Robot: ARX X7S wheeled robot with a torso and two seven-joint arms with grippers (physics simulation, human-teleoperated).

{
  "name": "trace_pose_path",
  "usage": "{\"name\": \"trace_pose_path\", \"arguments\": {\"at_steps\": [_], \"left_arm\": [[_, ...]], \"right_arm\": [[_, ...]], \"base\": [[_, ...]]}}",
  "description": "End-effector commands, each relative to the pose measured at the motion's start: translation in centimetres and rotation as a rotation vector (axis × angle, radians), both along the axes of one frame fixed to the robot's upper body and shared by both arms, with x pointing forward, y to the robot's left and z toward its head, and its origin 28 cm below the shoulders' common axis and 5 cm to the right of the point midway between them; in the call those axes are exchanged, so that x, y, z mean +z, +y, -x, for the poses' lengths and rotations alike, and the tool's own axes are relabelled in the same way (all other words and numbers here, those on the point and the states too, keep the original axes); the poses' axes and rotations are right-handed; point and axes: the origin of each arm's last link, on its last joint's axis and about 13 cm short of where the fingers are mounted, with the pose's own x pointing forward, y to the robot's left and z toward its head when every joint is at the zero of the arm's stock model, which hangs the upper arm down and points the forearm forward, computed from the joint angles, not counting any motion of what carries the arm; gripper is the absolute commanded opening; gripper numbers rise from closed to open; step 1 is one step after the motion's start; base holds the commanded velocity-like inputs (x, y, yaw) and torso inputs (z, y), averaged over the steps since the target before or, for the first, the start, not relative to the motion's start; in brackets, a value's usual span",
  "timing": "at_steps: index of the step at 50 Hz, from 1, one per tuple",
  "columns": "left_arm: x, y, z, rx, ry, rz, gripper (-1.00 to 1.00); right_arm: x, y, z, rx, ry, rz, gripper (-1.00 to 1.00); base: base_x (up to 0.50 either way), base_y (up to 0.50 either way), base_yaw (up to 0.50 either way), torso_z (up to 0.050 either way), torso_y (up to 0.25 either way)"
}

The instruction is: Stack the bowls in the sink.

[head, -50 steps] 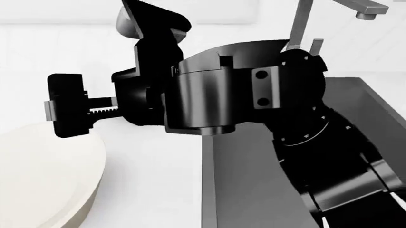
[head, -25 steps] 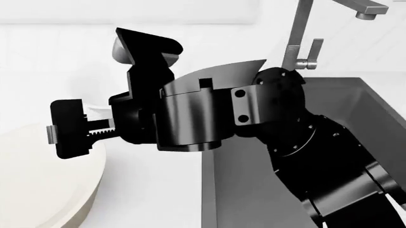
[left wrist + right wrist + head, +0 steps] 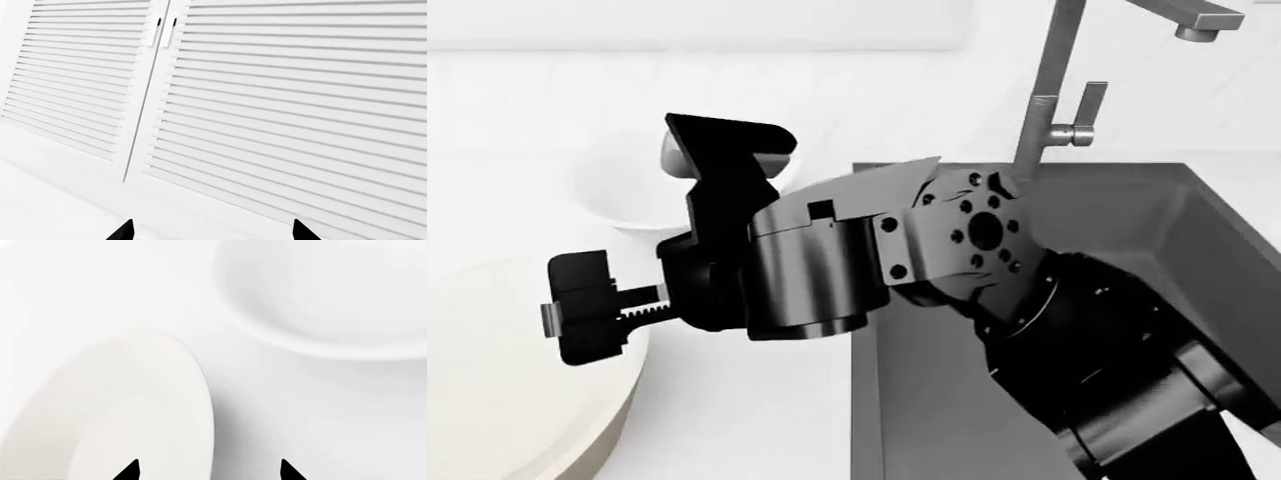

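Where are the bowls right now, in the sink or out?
Out. The cream bowl and white bowl sit on the counter left of the empty-looking sink.

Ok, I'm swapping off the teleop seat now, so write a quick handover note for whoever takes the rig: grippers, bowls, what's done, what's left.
Right gripper: open, empty, over the counter beside the cream bowl's rim.
Left gripper: open, empty, facing louvred cabinet doors, away from the work.
White bowl: on the counter behind the cream one, apart from it.
Sink: no bowl visible in it, though the right arm hides part of the basin.
Done: nothing grasped.
Left: pick up each bowl, place both in the sink, stacked.
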Motion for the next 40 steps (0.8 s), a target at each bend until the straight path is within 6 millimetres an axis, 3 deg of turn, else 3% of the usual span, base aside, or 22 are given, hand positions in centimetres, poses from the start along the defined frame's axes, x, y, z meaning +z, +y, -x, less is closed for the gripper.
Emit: {"name": "trace_pose_path", "arguments": {"at_steps": [1,13,33,34,40], "left_arm": [[-0.2,0.1,-0.1,-0.002,0.003,0.006,1.0],[-0.5,0.3,0.0,0.003,0.001,0.015,1.0],[-0.6,0.1,-0.1,0.003,0.005,0.016,1.0],[-0.6,0.2,-0.1,0.005,0.005,0.016,1.0],[-0.6,0.3,-0.1,0.007,0.002,0.021,1.0]], "right_arm": [[-1.5,0.6,-0.4,0.019,0.029,0.018,1.0],[-3.3,1.4,-0.4,0.055,0.071,0.036,1.0],[-4.5,2.8,-0.4,0.143,0.049,0.05,1.0],[-4.6,2.9,-0.3,0.139,0.056,0.053,-1.0],[-4.6,3.0,-0.3,0.154,0.051,0.055,-1.0]], "base": [[0.0,0.0,0.0,0.0,0.0],[0.0,0.0,0.0,0.0,0.0],[0.0,0.0,0.0,0.0,0.0],[0.0,0.0,0.0,0.0,0.0],[0.0,0.0,0.0,0.0,0.0]]}}
